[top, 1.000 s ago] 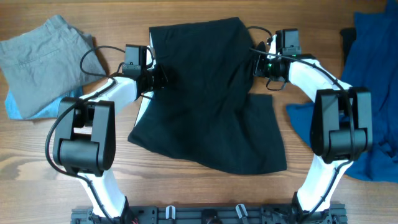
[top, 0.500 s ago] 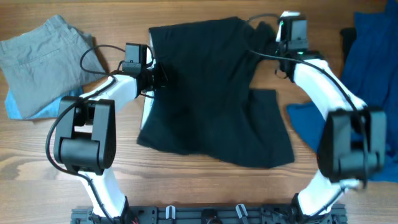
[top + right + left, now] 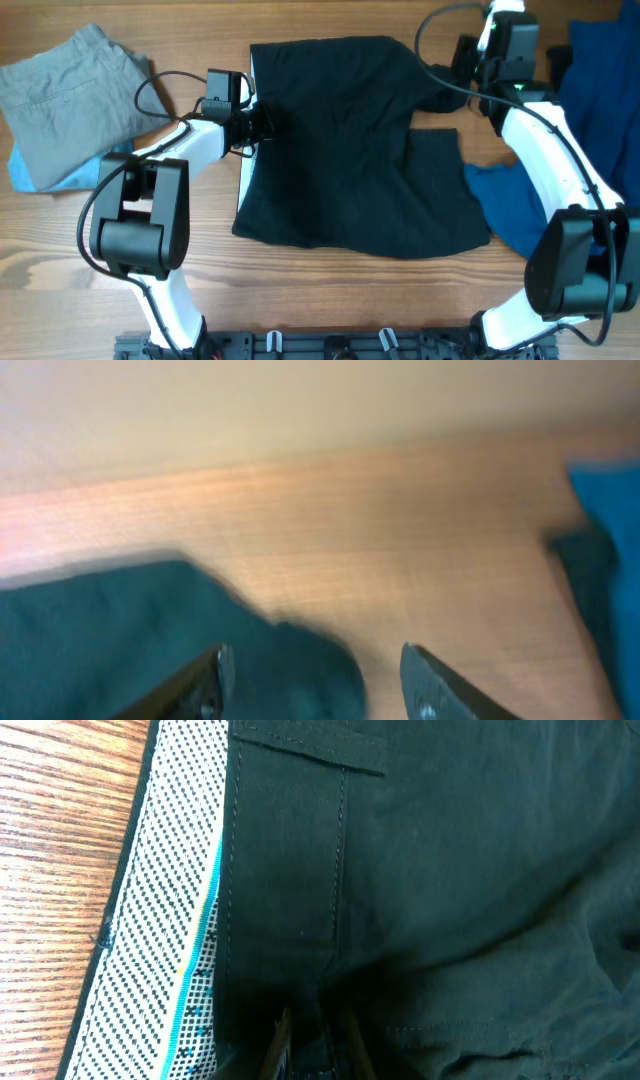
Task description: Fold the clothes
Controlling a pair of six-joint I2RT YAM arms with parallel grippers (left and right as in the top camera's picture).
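Overhead shows the black shorts (image 3: pixel 340 150) flat on the bench (image 3: pixel 330 300), waistband (image 3: pixel 180 920) toward the left pincer (image 3: pixel 262 122) — clenched on it — legs toward the right pincer (image 3: pixel 460 78), released beside their far corner.

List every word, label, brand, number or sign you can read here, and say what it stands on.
None: no readable text in any view.
The black fabric shorts show only a white black-dotted lining with a teal stripe.
The folded grey cloth trousers, crumpled blue garment and brown wooden table show none either.
The right wrist view is blurred.
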